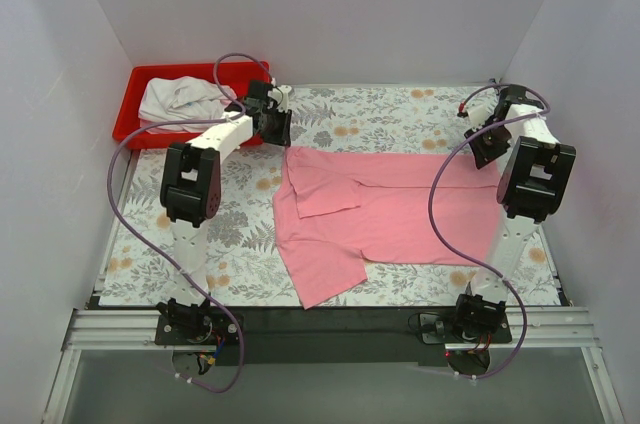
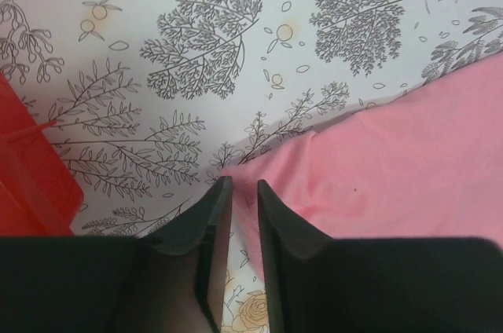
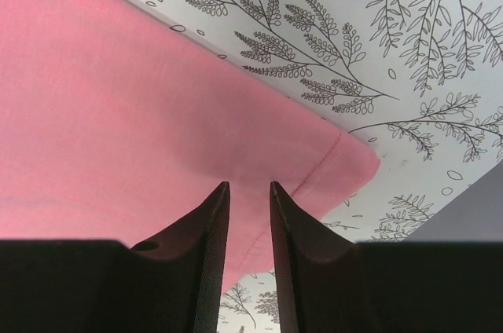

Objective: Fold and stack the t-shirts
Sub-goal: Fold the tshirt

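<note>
Upper left: white tee (image 1: 180,99) heaped in bin (image 1: 135,124). Left of centre, my left gripper (image 1: 275,129) hangs at pink tee's (image 1: 400,214) upper-left corner, jaws a slit apart, empty. Upper right, my right gripper (image 1: 480,144) likewise at the opposite corner, probably set for a paired pinch.

Outstretched left arm (image 1: 190,182) and right arm (image 1: 530,179), jaws narrowly parted.

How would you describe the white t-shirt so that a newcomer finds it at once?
On the floral tabletop, look to the far left corner, where a red bin stands. The white t-shirt lies crumpled inside it, whereas the pink t-shirt is spread out on the tabletop.
</note>
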Controlling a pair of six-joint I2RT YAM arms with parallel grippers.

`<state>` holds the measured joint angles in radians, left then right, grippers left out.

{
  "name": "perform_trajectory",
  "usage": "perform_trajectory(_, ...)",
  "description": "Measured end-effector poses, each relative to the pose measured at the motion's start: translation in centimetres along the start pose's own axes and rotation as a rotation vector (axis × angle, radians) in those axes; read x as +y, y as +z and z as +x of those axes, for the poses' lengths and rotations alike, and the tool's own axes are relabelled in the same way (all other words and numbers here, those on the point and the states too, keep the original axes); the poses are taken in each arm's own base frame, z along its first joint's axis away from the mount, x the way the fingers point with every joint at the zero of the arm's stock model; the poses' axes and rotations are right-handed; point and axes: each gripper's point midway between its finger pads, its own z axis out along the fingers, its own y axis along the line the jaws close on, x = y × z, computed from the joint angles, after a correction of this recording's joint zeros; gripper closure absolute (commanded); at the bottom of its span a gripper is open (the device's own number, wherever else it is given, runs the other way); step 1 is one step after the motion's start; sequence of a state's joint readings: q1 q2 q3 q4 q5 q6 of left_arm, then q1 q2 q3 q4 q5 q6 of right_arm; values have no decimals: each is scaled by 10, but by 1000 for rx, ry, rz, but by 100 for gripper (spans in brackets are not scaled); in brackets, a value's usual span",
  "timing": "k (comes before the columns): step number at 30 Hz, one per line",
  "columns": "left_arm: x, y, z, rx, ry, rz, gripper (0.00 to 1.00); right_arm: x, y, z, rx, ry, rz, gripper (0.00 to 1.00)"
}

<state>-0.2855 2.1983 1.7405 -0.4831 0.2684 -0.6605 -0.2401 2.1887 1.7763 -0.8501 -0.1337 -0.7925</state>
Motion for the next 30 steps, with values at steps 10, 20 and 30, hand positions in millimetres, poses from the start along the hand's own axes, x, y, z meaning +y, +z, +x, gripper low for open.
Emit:
perform_trajectory(10,24,24,15,61,29,-87,95,-5,13,-4,13,-11,22,67)
perform_trajectory(20,21,24,4,28,9,-72,66,-7,14,-5,23,-19,37,67)
perform_trajectory(30,5,22,-9,-2,0,5,64,-7,14,-4,24,-19,38,67)
